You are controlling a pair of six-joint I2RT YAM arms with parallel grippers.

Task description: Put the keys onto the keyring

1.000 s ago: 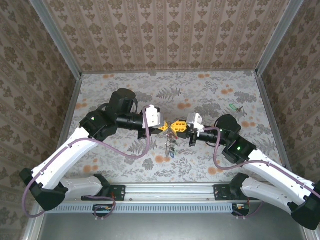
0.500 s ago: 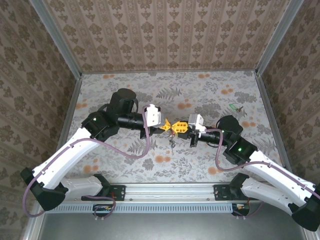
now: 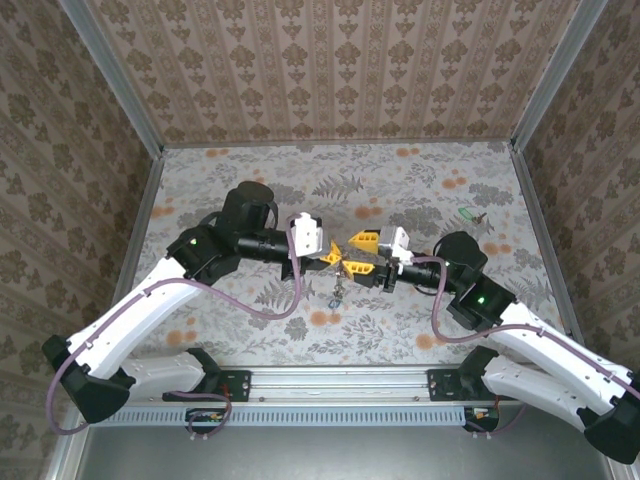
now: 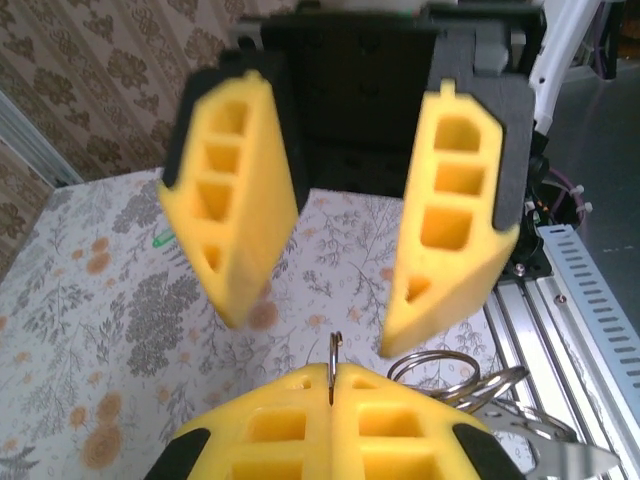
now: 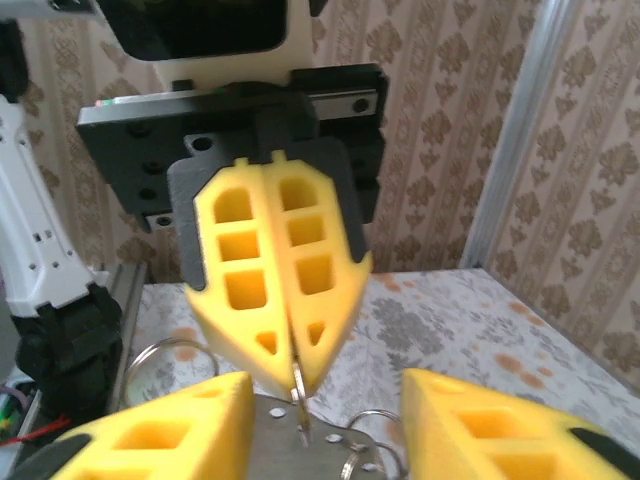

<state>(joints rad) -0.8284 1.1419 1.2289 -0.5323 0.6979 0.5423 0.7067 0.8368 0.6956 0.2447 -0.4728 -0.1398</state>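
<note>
Jaws of the left gripper point(image 3: 337, 256) clamped on the thin metal keyring point(image 4: 335, 360), jaws of the right gripper point(image 3: 361, 254) spread apart just opposite, keys point(image 3: 340, 290) hung beneath, above the patterned desk point(image 3: 420, 180), one green key point(image 3: 466, 213) seen well apart.

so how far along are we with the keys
Partly done, it seems: several keys dangle under the ring. In hand: the left gripper is shut on that ring, and the right gripper is open beside it, holding nothing. Left to do: a green-topped key lies apart on the table, far to the right.
</note>
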